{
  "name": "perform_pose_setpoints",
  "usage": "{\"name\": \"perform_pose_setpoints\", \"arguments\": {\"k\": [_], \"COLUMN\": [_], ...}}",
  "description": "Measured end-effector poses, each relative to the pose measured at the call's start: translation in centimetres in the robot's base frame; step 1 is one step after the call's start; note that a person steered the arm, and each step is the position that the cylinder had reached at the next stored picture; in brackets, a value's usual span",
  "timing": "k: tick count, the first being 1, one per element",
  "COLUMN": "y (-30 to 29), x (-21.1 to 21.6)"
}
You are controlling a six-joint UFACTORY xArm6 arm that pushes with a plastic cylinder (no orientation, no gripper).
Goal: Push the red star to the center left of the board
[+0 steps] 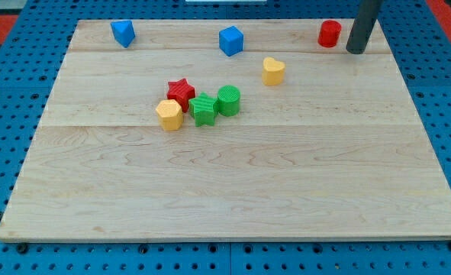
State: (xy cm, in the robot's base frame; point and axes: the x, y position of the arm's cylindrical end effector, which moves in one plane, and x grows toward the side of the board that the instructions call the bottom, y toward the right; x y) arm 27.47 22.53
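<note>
The red star (182, 92) lies a little left of the board's middle, in a tight cluster. A yellow hexagon (169, 114) touches it at the lower left, a green star (204, 110) sits at its lower right, and a green cylinder (228, 100) is just right of that. My tip (355, 50) is a dark rod near the board's top right corner, far from the red star. It stands just right of a red cylinder (330, 33).
A yellow heart (273, 70) lies right of the cluster. A blue cube (230, 40) sits at top centre and another blue block (123, 33) at top left. The wooden board (233, 198) rests on a blue pegboard.
</note>
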Motion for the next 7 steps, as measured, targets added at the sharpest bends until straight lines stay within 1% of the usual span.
{"name": "perform_pose_setpoints", "arguments": {"k": [1, 2, 3, 4, 6, 7], "y": [-3.0, -8.4, -15.9, -19.6, -26.0, -26.6], "x": [-0.4, 0.0, 2.9, 5.2, 7.7, 10.9]}}
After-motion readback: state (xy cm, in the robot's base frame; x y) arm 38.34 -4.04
